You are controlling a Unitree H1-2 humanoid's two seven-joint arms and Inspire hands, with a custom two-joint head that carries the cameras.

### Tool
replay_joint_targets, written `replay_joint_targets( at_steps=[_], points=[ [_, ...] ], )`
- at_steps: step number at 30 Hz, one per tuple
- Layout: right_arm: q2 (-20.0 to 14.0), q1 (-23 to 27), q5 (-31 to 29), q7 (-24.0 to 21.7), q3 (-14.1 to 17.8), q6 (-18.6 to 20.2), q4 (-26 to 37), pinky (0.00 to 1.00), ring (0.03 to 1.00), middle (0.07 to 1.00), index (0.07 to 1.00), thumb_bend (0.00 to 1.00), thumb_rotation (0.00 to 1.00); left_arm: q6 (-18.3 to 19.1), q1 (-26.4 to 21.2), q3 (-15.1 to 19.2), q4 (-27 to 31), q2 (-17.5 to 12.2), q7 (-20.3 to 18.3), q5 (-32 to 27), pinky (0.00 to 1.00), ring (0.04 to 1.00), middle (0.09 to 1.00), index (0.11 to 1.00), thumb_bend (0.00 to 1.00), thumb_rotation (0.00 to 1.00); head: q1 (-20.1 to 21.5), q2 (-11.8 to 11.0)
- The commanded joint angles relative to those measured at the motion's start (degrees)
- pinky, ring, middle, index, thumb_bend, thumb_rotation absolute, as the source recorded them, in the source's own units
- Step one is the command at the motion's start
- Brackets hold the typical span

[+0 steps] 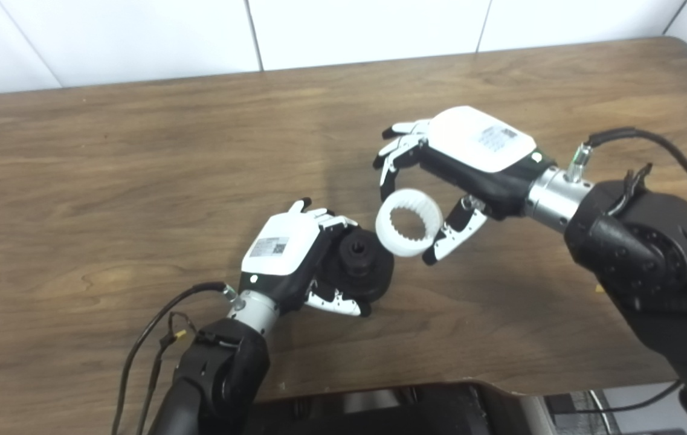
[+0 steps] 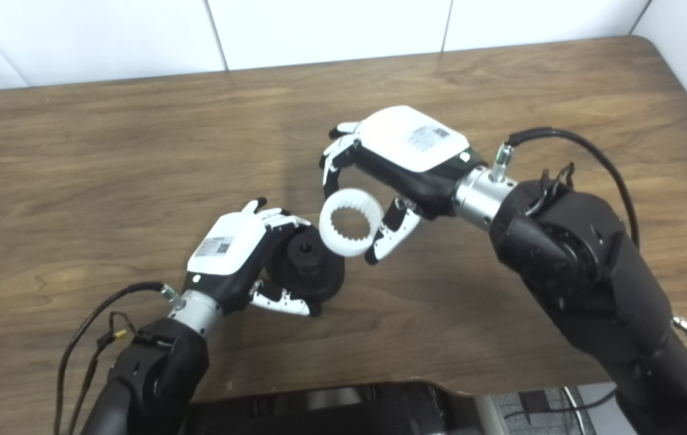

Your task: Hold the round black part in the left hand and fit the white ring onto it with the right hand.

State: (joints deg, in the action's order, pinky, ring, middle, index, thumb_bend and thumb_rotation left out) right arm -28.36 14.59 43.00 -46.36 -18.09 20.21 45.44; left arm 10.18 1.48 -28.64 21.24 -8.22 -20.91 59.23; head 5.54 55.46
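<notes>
My left hand [image 1: 295,257] is shut on the round black part [image 1: 362,263], fingers over its top and thumb under it, low over the wooden table [image 1: 107,181]. The part's hub faces up and to the right. My right hand [image 1: 440,175] is shut on the white ring [image 1: 409,222], which has teeth on its inner face, held between fingers above and thumb below. The ring hangs just up and right of the black part, its lower left edge close to the part's rim; I cannot tell whether they touch. The same shows in the right eye view: ring [image 2: 352,222], part [image 2: 310,269].
A white tiled wall [image 1: 319,30] runs along the table's far edge. A dark base [image 1: 379,411] sits below the table's near edge. Cables trail from both forearms.
</notes>
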Motion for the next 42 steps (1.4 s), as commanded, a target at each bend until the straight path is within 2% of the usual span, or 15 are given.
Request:
replay_joint_targets(
  at_steps=[1, 7, 13, 25, 35, 42],
  points=[
    [0.4, 1.5, 0.8, -0.2, 0.6, -1.4, 1.6, 0.91, 0.912, 0.785, 0.483, 0.52, 0.14, -0.5, -0.4, -1.3, -0.6, 0.5, -1.1, 1.6, 1.0, 0.875, 0.777, 0.48, 0.53, 0.06, 0.0, 0.0],
    [2.1, 1.4, 1.7, -1.7, 0.0, -2.6, 1.4, 0.9, 0.911, 0.788, 0.483, 0.52, 0.13, -0.5, -0.5, -1.7, -0.9, 0.6, -1.1, 1.8, 1.0, 0.877, 0.777, 0.48, 0.53, 0.06, -0.4, -0.4],
    [3.5, -0.1, 2.1, -0.6, -0.1, -5.2, -0.3, 0.87, 0.902, 0.78, 0.483, 0.52, 0.14, -0.2, -0.3, -1.6, -1.3, 1.1, -0.8, 1.1, 1.0, 0.88, 0.778, 0.48, 0.53, 0.06, -0.6, -1.3],
    [6.2, -2.4, 2.6, 1.6, 0.5, -7.8, -3.8, 0.9, 0.923, 0.793, 0.483, 0.52, 0.13, 0.8, 0.1, -1.6, -3.0, 3.2, 0.0, 0.7, 1.0, 0.863, 0.757, 0.48, 0.53, 0.06, -1.7, -2.4],
    [7.8, -2.7, 3.5, 2.0, 0.2, -8.7, -5.7, 0.92, 0.933, 0.8, 0.484, 0.52, 0.13, 2.2, 0.0, -1.3, -3.6, 4.1, -0.6, -1.5, 1.0, 0.853, 0.747, 0.48, 0.53, 0.05, -2.0, -2.8],
    [8.6, -2.4, 3.4, 2.5, 0.1, -9.0, -6.9, 0.92, 0.934, 0.798, 0.484, 0.52, 0.13, 2.1, -0.2, -2.1, -3.9, 4.0, -0.4, -0.1, 1.0, 0.854, 0.751, 0.48, 0.53, 0.06, -2.1, -2.9]
  ],
)
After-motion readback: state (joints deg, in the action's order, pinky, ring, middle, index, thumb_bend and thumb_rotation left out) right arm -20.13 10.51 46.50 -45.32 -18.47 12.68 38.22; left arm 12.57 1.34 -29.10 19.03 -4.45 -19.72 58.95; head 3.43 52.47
